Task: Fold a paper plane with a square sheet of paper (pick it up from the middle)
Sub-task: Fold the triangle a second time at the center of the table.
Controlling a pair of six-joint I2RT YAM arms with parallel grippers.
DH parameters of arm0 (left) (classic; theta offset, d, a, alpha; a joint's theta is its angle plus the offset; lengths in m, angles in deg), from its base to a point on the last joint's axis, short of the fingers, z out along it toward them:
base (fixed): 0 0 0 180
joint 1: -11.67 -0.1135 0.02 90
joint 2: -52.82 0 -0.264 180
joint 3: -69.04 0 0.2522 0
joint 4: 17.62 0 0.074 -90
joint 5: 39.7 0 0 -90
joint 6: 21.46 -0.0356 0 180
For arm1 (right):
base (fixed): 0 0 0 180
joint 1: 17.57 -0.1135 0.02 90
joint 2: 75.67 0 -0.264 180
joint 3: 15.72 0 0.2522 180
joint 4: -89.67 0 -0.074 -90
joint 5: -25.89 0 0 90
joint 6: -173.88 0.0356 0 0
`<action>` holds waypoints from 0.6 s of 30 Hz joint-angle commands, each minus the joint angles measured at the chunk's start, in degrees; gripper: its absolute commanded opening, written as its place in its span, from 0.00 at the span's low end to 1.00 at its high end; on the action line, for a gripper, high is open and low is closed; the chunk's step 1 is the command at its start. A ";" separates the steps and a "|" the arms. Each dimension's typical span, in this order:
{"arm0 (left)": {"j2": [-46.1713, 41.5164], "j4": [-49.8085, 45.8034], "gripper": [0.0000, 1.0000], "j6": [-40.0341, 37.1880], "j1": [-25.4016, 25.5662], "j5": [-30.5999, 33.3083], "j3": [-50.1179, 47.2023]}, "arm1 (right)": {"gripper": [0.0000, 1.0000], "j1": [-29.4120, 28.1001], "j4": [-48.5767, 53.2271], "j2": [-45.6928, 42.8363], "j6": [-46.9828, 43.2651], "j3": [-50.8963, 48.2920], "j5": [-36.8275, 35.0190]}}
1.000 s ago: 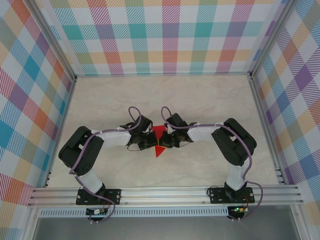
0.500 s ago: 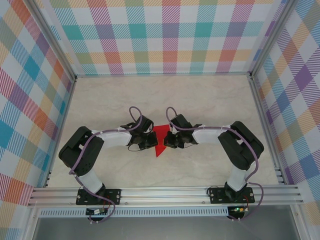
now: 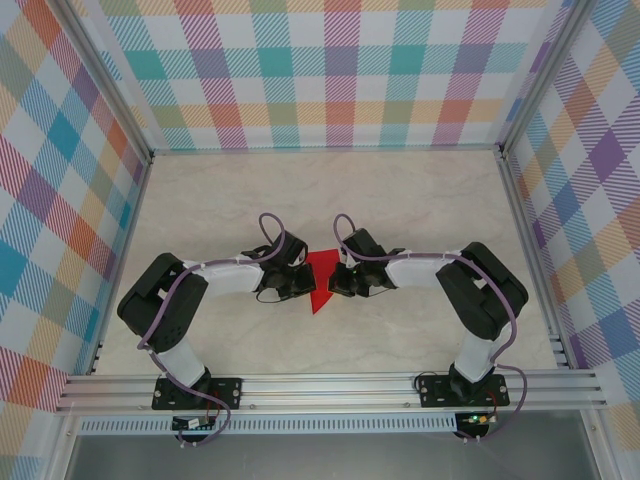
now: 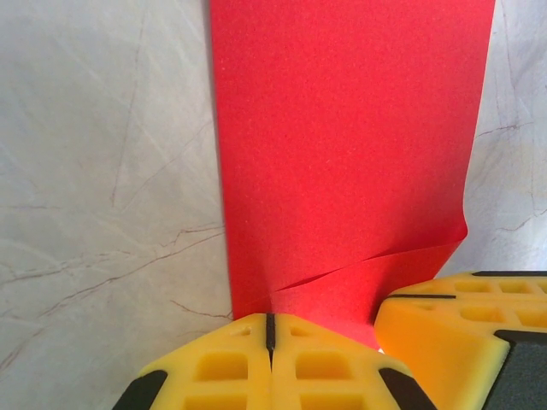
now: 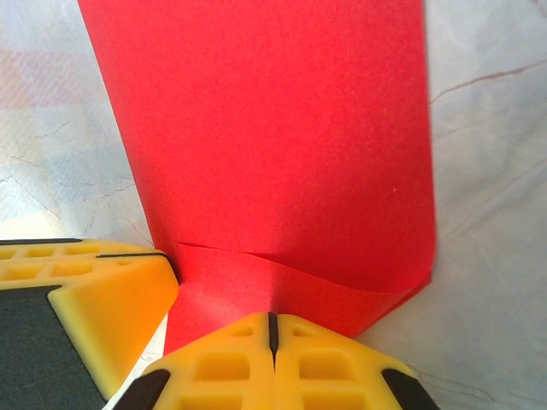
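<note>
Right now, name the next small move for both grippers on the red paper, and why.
Probably keep the left still and slide the right a little further right, to press the fold. The left gripper and right gripper, facing each other, are each shut and pressing on the red paper; only a small flap is raised, and the rest looks flat on the table.

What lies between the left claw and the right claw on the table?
The paper lies there, in the top view; the left claw and right claw each press on it.
</note>
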 commanded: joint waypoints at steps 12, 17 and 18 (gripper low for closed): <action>0.42 -4.91 0.00 -0.55 0.63 3.12 -0.52 | 0.02 3.09 2.25 1.81 1.02 -0.06 -2.37; 0.15 -4.91 0.00 -0.60 0.63 3.36 -0.83 | 0.02 3.62 1.75 -0.55 1.14 0.23 -2.33; 0.21 -4.91 0.00 -0.48 0.63 3.32 -0.75 | 0.02 3.66 1.87 -0.86 0.91 0.68 -2.66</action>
